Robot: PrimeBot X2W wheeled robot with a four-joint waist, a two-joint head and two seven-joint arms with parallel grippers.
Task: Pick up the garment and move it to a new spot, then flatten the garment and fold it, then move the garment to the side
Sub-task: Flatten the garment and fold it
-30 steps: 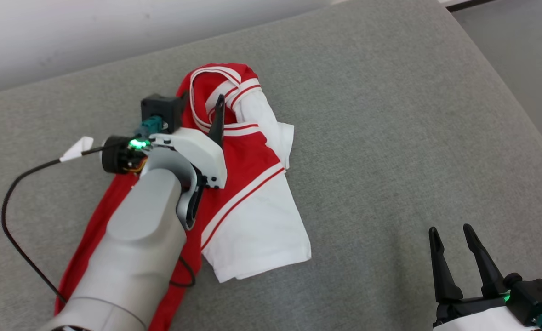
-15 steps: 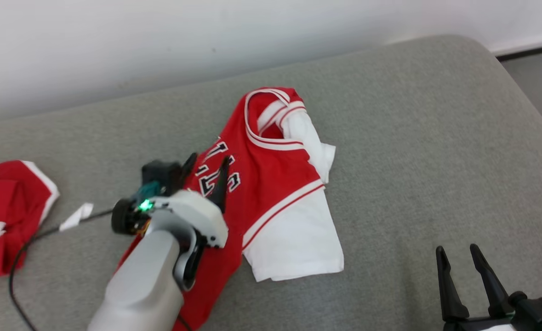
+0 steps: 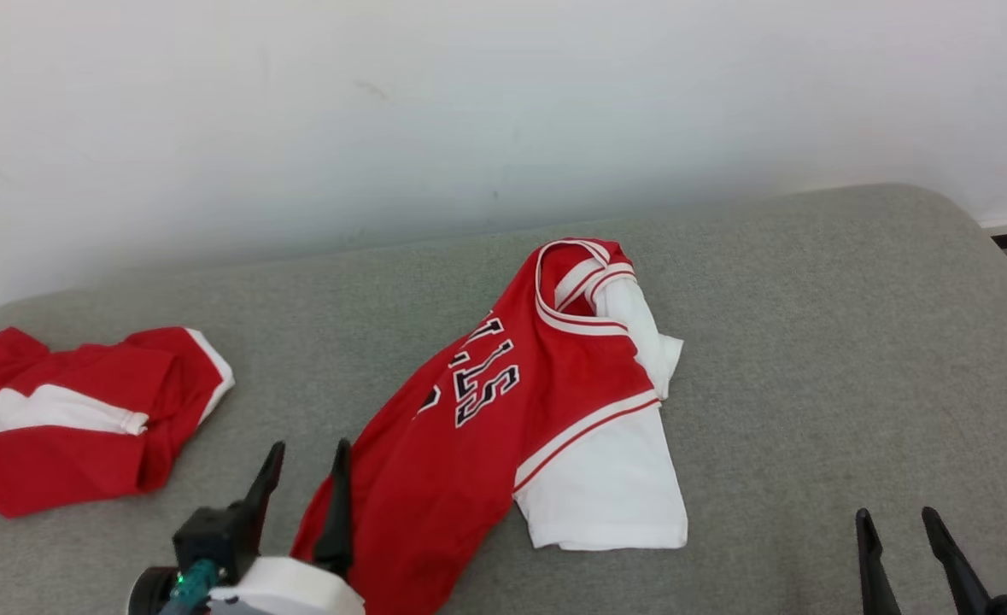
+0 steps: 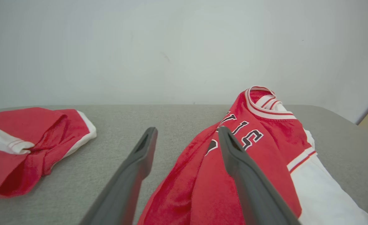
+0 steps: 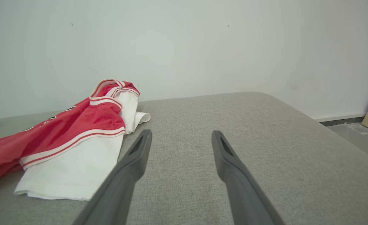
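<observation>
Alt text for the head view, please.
A crumpled red jersey lies unheld in the middle of the grey cushion, a second red garment at far left. The left gripper and right gripper sit at the bottom edge, jaws open.

Left hand (image 3: 309, 446) back at garment (image 3: 469, 444) edge

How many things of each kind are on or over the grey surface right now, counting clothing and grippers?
Red-and-white garments: 2 (lettered jersey in the middle, second crumpled piece at the left)
Grippers: 2 (left gripper and right gripper, both open, holding nothing)
Total: 4
</observation>
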